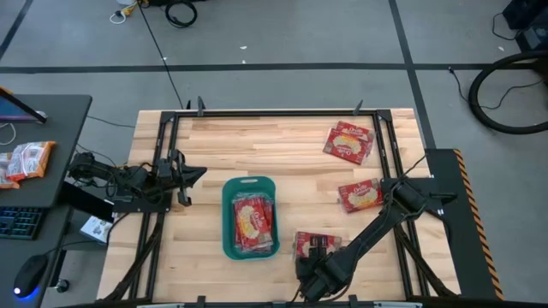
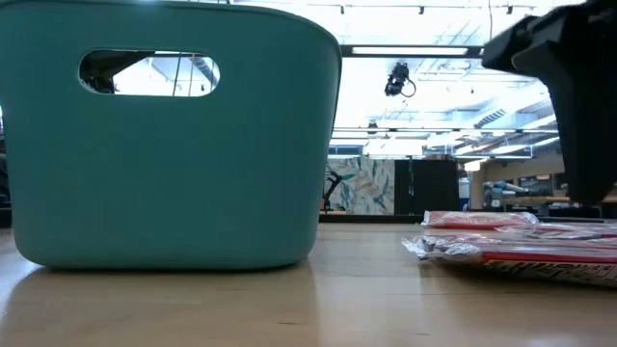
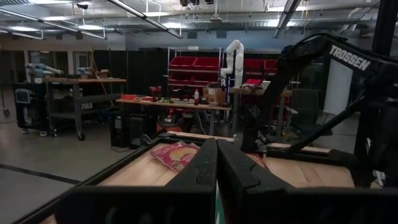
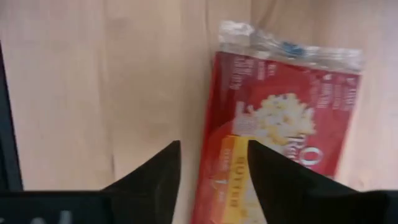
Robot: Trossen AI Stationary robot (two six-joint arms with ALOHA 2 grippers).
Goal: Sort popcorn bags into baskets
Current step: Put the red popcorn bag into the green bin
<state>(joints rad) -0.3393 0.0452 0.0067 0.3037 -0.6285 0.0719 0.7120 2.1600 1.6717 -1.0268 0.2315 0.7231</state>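
Observation:
The teal basket (image 1: 229, 218) stands at the table's middle near the front and holds red popcorn bags (image 1: 253, 221); in the low view it fills the left side as the basket (image 2: 164, 145). Three more bags (image 1: 349, 141) (image 1: 360, 195) lie flat at the right. Another bag (image 1: 310, 242) (image 4: 280, 118) lies near the front edge, in front of a further one in the low view (image 2: 521, 241). My right gripper (image 1: 315, 261) (image 4: 212, 146) is open, pointing down just above this bag, its fingers astride the bag's one edge. My left gripper (image 1: 190, 175) (image 3: 216, 149) waits shut at the left.
A black frame (image 1: 282, 113) runs around the wooden table. A dark side desk (image 1: 51, 128) at the left carries orange-and-white snack packets (image 1: 24, 161), a keyboard and a mouse. Bare wood lies between the basket and the far edge.

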